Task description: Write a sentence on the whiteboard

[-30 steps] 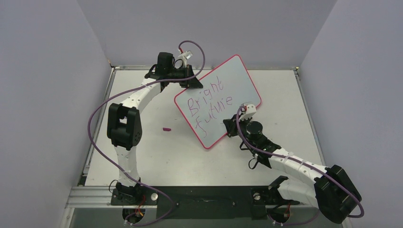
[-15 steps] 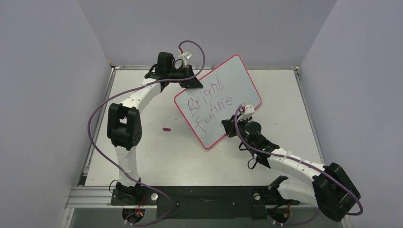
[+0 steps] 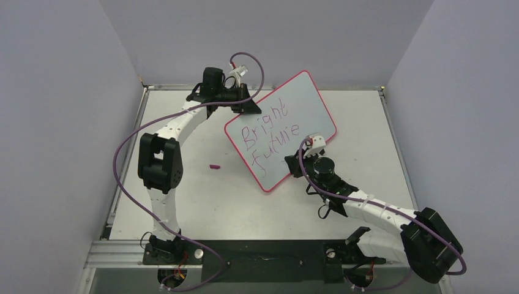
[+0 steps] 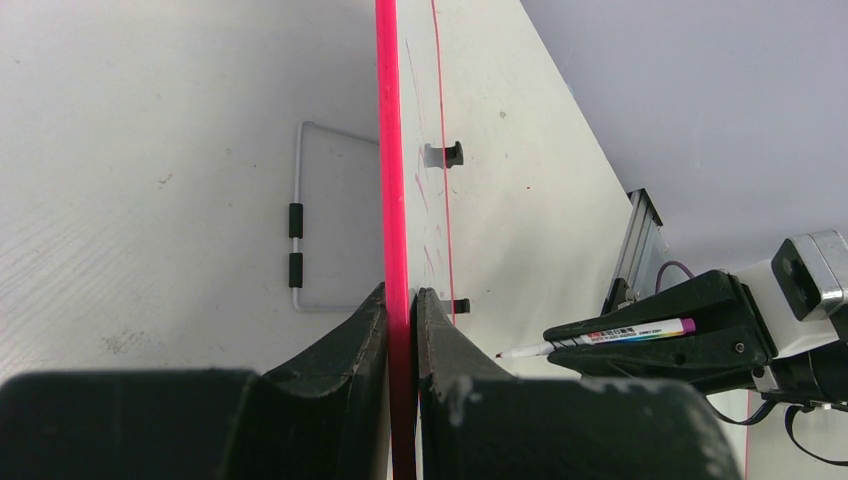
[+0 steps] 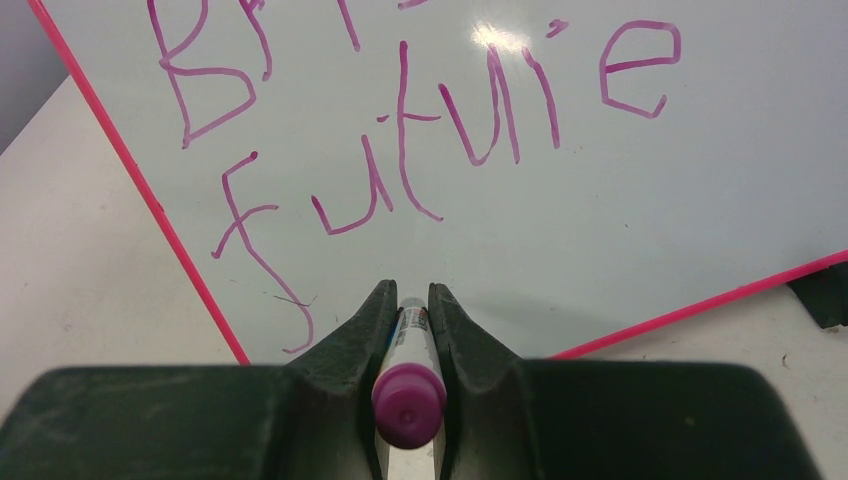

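Pale worktop (image 3: 202, 202): whiteboard (image 3: 309, 101) stands tilted, left fingers (image 4: 362, 335) pinching its frame. Right fingers (image 5: 362, 325) clamp marker (image 5: 408, 402) just below sentence (image 3: 269, 131), "Bright future" so far. Risk: pen pressure pivots board, strokes skid.

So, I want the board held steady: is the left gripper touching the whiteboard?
Touching. The left wrist view shows the left gripper shut on the whiteboard, its jaws pressed against both sides of the pink edge with no gap.

Left arm (image 3: 177, 125) reaches far back, left pincer (image 4: 402, 295) clamped tight; right arm (image 3: 373, 211) bends inward — right pincer (image 5: 408, 292) clamped too.
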You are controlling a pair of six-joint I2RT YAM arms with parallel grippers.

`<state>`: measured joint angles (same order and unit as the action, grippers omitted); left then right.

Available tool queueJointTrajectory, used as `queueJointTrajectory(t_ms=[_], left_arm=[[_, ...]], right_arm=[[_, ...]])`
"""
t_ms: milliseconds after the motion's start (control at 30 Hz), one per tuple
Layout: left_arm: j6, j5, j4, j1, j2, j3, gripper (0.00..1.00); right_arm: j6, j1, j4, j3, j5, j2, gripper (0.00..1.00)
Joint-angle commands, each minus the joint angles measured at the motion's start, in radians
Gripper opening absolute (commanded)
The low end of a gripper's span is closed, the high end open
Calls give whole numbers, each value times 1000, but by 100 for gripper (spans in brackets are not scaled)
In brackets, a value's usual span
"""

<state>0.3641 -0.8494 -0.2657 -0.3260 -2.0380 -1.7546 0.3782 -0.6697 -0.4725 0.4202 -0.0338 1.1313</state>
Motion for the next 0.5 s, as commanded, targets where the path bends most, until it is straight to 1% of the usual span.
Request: queueJointTrajectory(t_ms=[0,200,367,467], left_arm=[[-40,-25,78,-24,64,-2,0],[-40,-25,78,-24,67,-1,0],[-40,-25,77,-24,69,0,0],[-40,-26,79,-21,71,1,0]], right_arm=[[-17,-12,-37,2,-28,12,0],[-20,-21,-16,19,-55,40,0],[-21,-25,44,23,-199,25,0],[-22,-26,64,19,-256,14,0]])
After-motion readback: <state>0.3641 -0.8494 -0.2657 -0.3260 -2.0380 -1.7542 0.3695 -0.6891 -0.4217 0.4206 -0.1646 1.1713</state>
